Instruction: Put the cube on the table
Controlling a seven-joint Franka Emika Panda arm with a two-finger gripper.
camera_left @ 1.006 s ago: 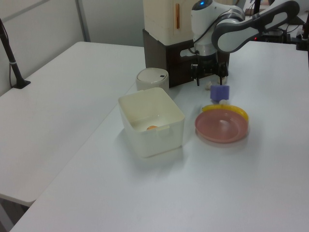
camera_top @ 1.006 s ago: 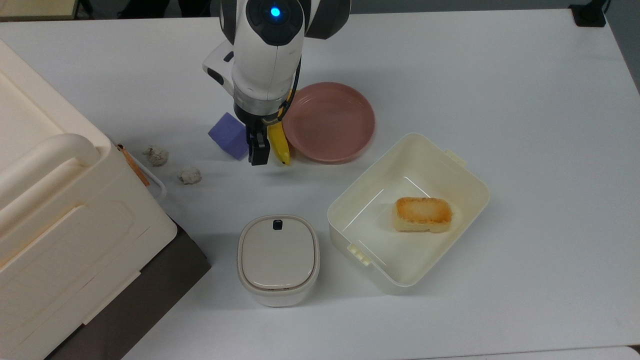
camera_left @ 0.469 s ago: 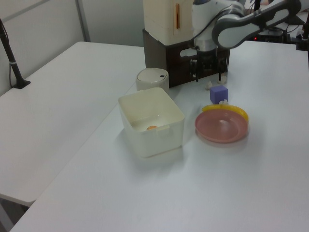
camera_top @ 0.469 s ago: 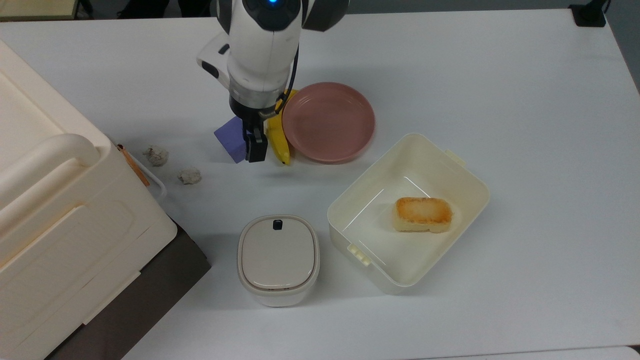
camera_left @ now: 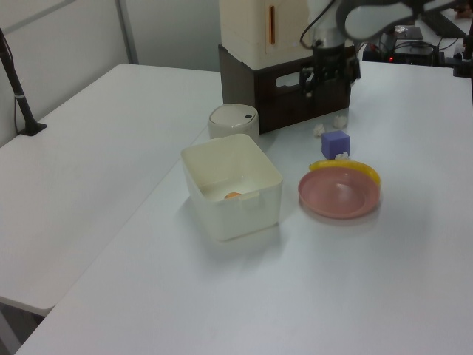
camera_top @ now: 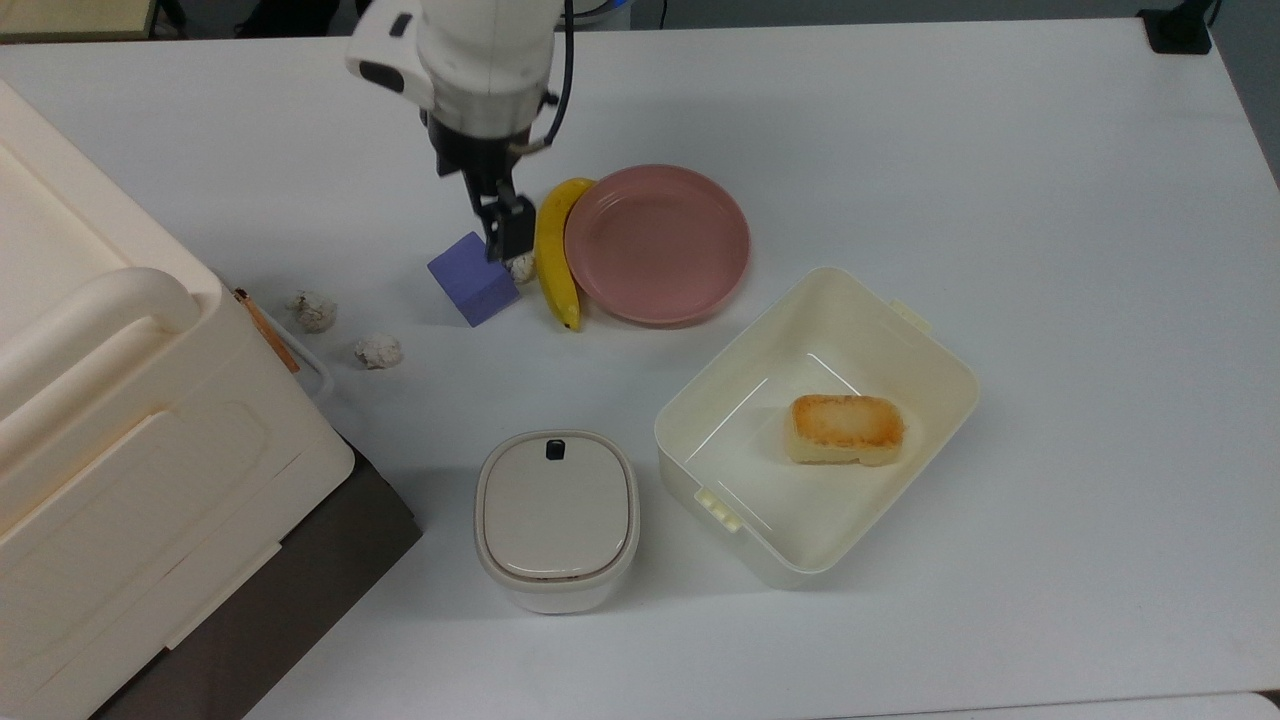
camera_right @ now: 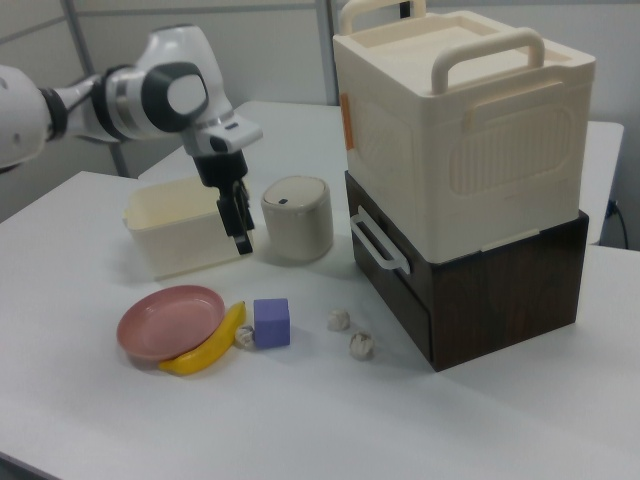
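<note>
My gripper (camera_right: 241,228) hangs above the table (camera_top: 1000,200) with its fingers apart and nothing between them. The cube (camera_top: 474,279) rests flat on the white tabletop, just beside a banana (camera_top: 553,250) that curves along the rim of the pink plate (camera_top: 657,243). A cream bin (camera_top: 815,420) holding toasted bread (camera_top: 846,428) sits on the top view's right; a lidded canister (camera_top: 556,517) stands nearby. Grey partition walls (camera_left: 170,29) back the room.
</note>
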